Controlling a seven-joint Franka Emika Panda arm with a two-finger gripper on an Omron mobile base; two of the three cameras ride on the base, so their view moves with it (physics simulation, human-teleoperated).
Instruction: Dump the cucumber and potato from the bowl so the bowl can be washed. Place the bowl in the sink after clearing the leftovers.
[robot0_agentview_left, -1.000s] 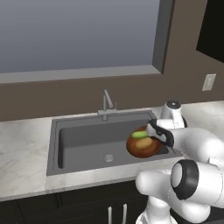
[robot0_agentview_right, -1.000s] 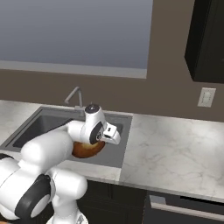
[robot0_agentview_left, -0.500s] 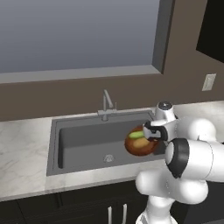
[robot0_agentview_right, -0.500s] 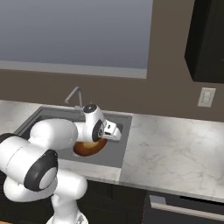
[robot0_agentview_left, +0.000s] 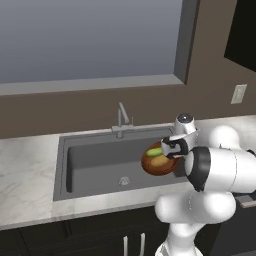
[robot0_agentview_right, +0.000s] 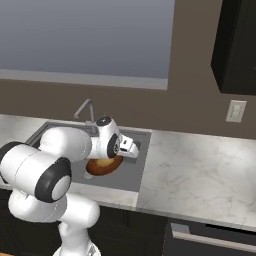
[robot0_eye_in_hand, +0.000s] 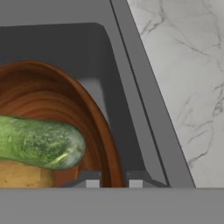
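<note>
Over the sink (robot0_agentview_left: 95, 160), at its right end, the bowl (robot0_agentview_left: 159, 163) hangs tilted, open side facing left, cucumber (robot0_agentview_left: 154, 149) lying crosswise above the potato (robot0_agentview_left: 160, 160). From the right base, the folded arm reaches over the basin, its tool (robot0_agentview_right: 120, 148) above the bowl. Close up, the tool (robot0_eye_in_hand: 111, 180) is clenched on the bowl's rim; the cucumber's long axis runs parallel to the jaw line, just beside, the desk (robot0_eye_in_hand: 183, 78) beyond.

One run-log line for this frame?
gripper: shut on bowl rim | bowl: over sink, tilted | cucumber, potato: inside bowl
</note>
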